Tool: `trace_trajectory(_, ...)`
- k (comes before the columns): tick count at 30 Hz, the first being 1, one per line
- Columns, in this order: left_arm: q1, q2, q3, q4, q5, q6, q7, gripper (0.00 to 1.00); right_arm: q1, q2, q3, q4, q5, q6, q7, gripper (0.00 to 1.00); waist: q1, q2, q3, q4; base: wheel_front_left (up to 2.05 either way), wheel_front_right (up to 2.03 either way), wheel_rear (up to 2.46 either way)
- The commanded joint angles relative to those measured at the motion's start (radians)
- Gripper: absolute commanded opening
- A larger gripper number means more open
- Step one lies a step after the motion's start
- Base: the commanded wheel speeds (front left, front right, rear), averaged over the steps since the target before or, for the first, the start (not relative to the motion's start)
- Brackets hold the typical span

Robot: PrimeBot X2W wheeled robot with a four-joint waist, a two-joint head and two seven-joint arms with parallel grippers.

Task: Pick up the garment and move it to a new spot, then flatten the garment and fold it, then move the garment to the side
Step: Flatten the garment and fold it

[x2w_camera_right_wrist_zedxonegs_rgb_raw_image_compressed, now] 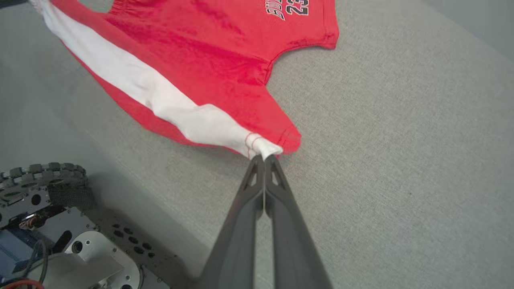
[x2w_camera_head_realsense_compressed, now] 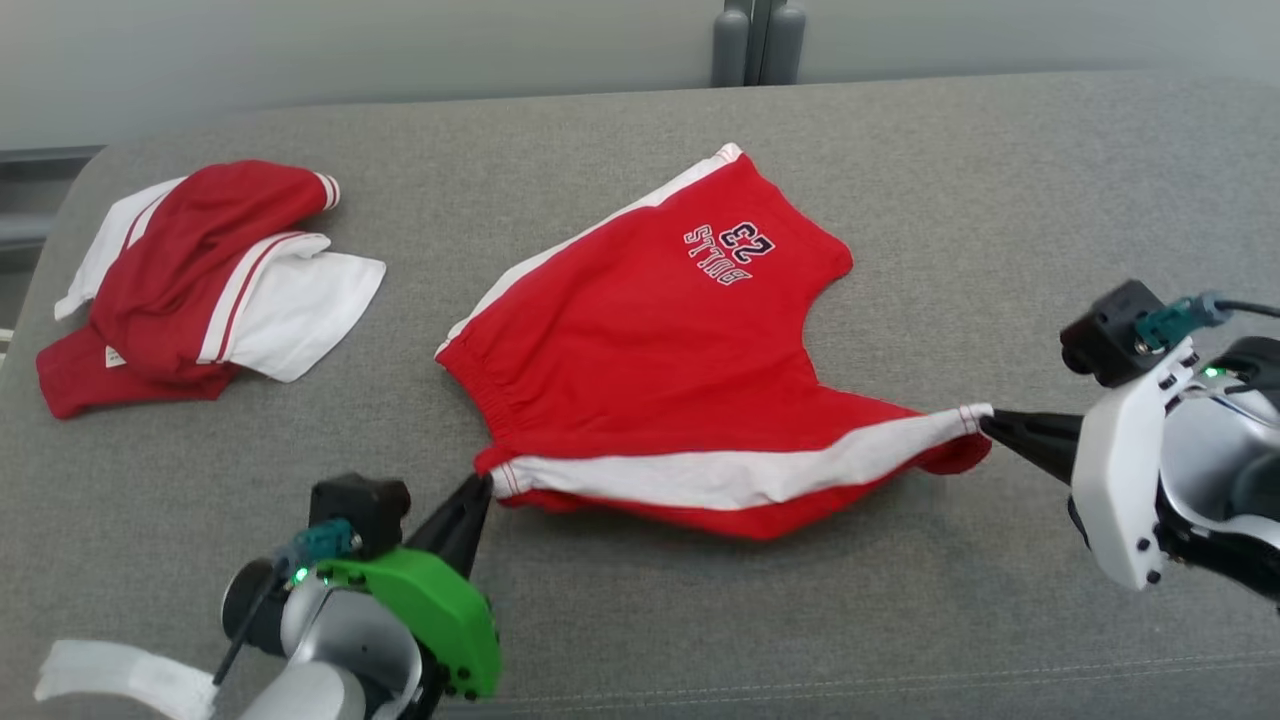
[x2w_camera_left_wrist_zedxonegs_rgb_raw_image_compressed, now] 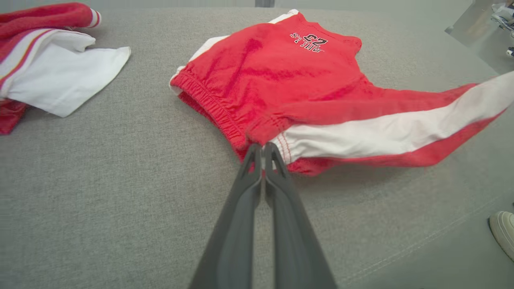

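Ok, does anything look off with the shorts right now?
Nothing damaged. The red shorts lie skewed, their near white stripe pulled taut between the left gripper and the right gripper. A second red-and-white garment sits crumpled at the left.

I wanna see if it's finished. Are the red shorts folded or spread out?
Spread out. The red shorts lie open, both legs showing, near edge stretched between the left gripper and right gripper.
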Motion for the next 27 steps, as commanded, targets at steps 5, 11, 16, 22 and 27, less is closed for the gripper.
trace_trajectory(5, -0.115, -0.051, 0.022, 0.012, -0.014, 0.031, 0.046, 0.0, -0.14, 0.077, 0.013, 0.076, -0.072, -0.001, 0.028, 0.0, 0.0001, 0.0, 0.074, 0.051, 0.0, 0.0, 0.0)
trace_trajectory(11, -0.257, -0.139, 0.024, 0.095, -0.022, 0.023, 0.053, 0.0, -0.357, 0.135, 0.069, 0.256, -0.143, -0.001, -0.052, 0.0, 0.0001, 0.0, 0.14, 0.114, 0.0, 0.0, 0.0)
trace_trajectory(16, -0.335, -0.205, 0.029, 0.171, -0.036, 0.016, 0.034, 0.0, -0.498, 0.142, 0.147, 0.384, -0.215, -0.001, -0.129, 0.0, 0.0001, 0.0, 0.175, 0.15, 0.0, 0.0, 0.0)
trace_trajectory(22, -0.42, -0.26, 0.043, 0.252, -0.051, 0.017, 0.022, 0.0, -0.625, 0.171, 0.203, 0.538, -0.238, -0.001, -0.222, 0.0, 0.0001, 0.0, 0.202, 0.177, 0.0, 0.0, 0.0)
trace_trajectory(27, -0.481, -0.278, 0.053, 0.302, -0.054, 0.008, 0.02, 0.0, -0.716, 0.192, 0.25, 0.647, -0.252, -0.001, -0.295, 0.0, 0.0001, 0.0, 0.214, 0.188, 0.0, 0.0, 0.0)
